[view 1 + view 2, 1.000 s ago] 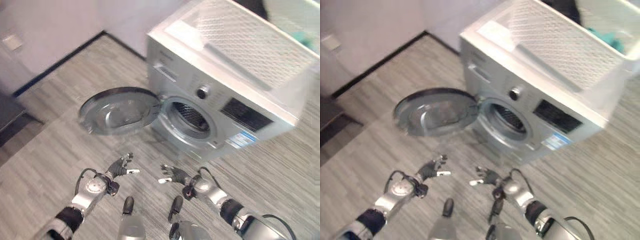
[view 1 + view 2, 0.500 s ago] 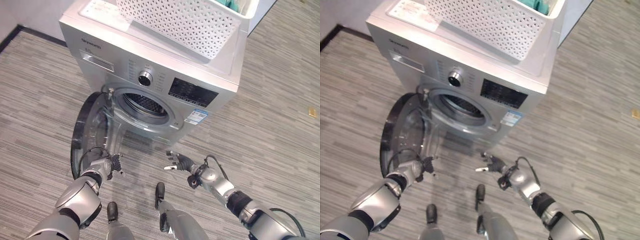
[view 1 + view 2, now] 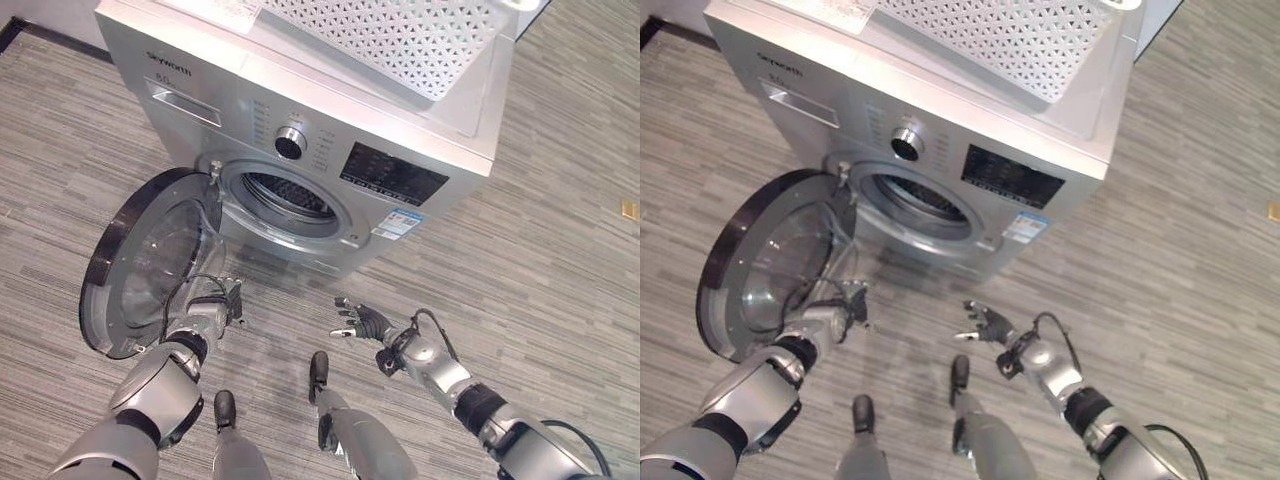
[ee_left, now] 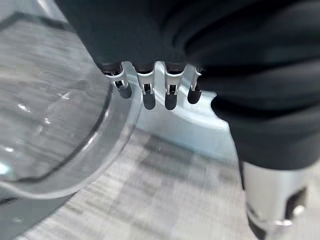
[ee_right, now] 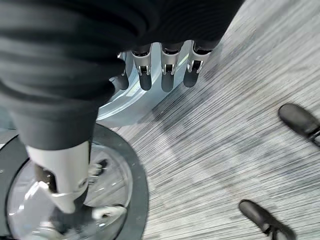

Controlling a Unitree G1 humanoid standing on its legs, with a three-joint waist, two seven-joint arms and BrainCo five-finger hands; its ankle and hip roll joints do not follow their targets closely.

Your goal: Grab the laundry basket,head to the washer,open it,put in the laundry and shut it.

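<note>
My left hand point(image 3: 214, 312) relaxed beside the washer door point(image 3: 140, 262), its glass bowl point(image 4: 55, 125) close in my wrist view, right hand point(image 3: 362, 321) spread, basket point(image 3: 400, 35) atop washer point(image 3: 330, 110)

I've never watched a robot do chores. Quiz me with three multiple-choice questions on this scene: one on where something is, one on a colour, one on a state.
1. Where is the laundry basket?
A. on the floor
B. on top of the washer
C. in the robot's hands

2. What colour is the basket?
A. white
B. blue
C. black

3. How is the washer door?
A. shut
B. swung open
C. taken off and lying flat on the floor

Answers:
1. B: the laundry basket sits on the top of the washer, while the left hand and right hand hang low in front, holding nothing.
2. A: its perforated wall is white.
3. B: the door stands swung out to the side, leaving the drum opening uncovered.
</note>
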